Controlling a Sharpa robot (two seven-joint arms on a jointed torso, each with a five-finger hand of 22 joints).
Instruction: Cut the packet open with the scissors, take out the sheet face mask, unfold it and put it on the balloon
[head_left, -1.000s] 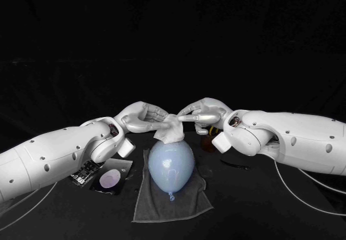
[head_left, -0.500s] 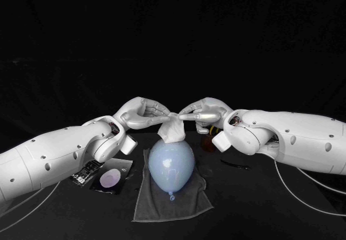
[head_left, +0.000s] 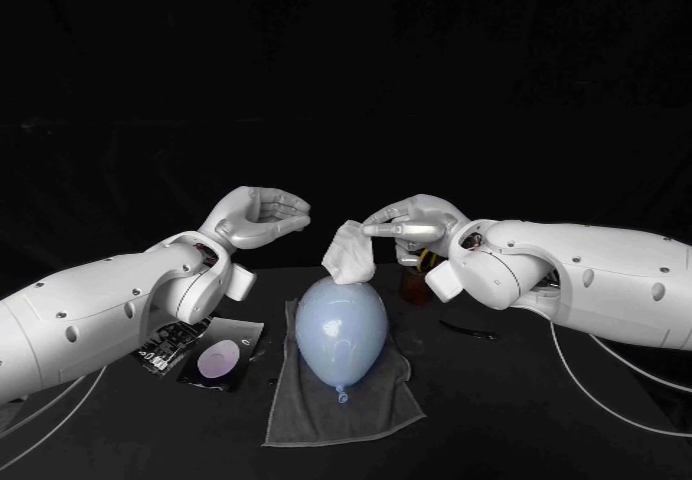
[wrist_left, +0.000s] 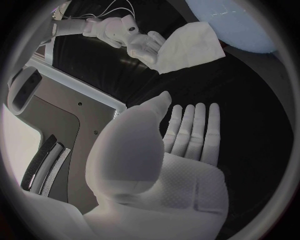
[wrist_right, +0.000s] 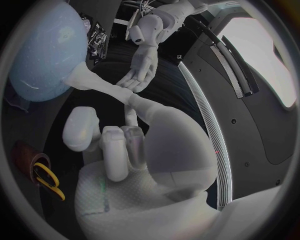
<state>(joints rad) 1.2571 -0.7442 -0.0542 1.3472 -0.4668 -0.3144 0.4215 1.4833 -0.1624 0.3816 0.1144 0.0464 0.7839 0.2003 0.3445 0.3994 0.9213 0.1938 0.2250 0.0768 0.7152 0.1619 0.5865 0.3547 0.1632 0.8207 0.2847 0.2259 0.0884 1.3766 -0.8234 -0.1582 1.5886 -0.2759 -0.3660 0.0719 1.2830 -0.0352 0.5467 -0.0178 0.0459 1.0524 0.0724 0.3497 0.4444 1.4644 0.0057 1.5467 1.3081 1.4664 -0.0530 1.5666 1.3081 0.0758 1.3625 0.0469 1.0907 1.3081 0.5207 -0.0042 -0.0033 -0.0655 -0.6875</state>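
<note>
The white sheet mask (head_left: 346, 254) hangs crumpled from my right hand (head_left: 404, 225), which pinches its top edge; the mask's lower end reaches the top of the pale blue balloon (head_left: 342, 332). The balloon lies on a grey towel (head_left: 346, 410). My left hand (head_left: 260, 216) is raised left of the mask, apart from it, holding nothing. In the left wrist view its palm (wrist_left: 169, 165) is flat with fingers stretched out, and the mask (wrist_left: 190, 45) and right hand (wrist_left: 134, 37) are beyond it. The right wrist view shows my right hand (wrist_right: 119, 145), the balloon (wrist_right: 47, 57) and the open left hand (wrist_right: 140, 67).
The cut packet (head_left: 216, 358) lies on the table left of the towel, under my left forearm. Yellow-handled scissors (wrist_right: 47, 177) stand in a brown holder (head_left: 415, 284) behind my right wrist. A thin dark cable (head_left: 469, 330) lies right of the balloon.
My left hand has let go of the mask and drawn away to the left. The mask now hangs from the right hand alone.
</note>
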